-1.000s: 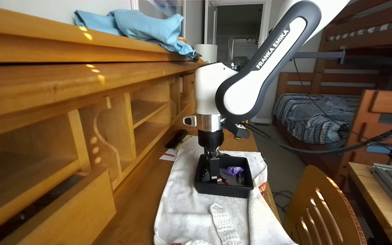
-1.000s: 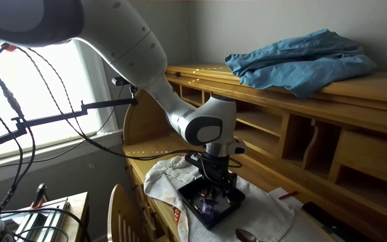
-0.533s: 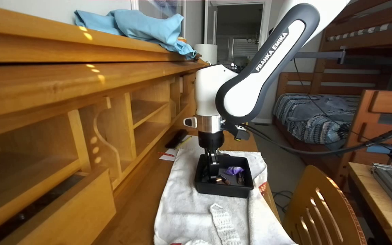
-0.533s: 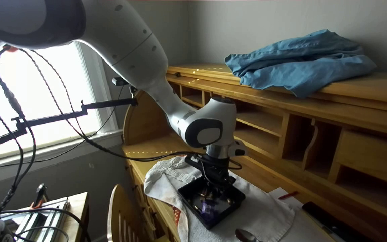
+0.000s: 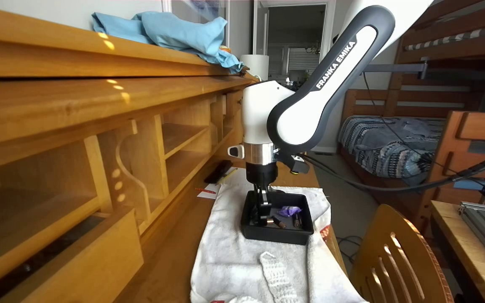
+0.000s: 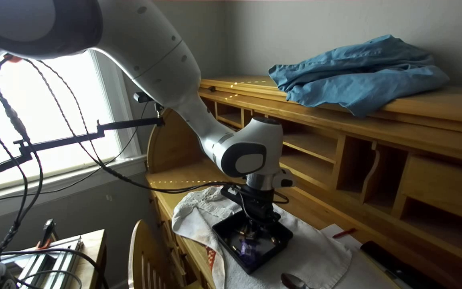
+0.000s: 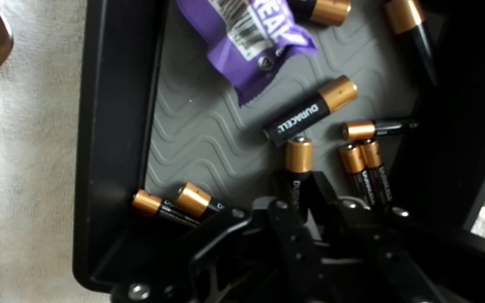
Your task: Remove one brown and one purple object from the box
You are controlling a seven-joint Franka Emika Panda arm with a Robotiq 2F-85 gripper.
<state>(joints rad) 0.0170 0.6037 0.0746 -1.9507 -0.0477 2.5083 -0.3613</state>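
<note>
The black box (image 7: 116,109) sits on a pale towel; its front wall (image 5: 277,234) shows in an exterior view. My gripper (image 7: 301,179) reaches down inside it, fingers pressed on both sides of an upright-looking battery (image 7: 299,155) with a brown copper top and black body. The battery's lower part is hidden by the fingers. A purple wrapped piece (image 7: 246,38) lies on the box floor, apart from the gripper, and shows in both exterior views as a purple patch (image 5: 289,211), (image 6: 248,249). Another copper-topped battery (image 7: 312,110) lies close above the held one.
Several more copper-topped batteries (image 7: 194,200) lie around the gripper in the box. A spoon (image 6: 293,281) rests on the towel (image 5: 225,261) beside the box. Desk shelves (image 5: 183,134) rise along one side; a chair (image 5: 394,256) stands opposite.
The gripper's fingers have come together in the box and now clasp a battery. The arm has sunk very slightly. The purple piece and the box have stayed in place.
</note>
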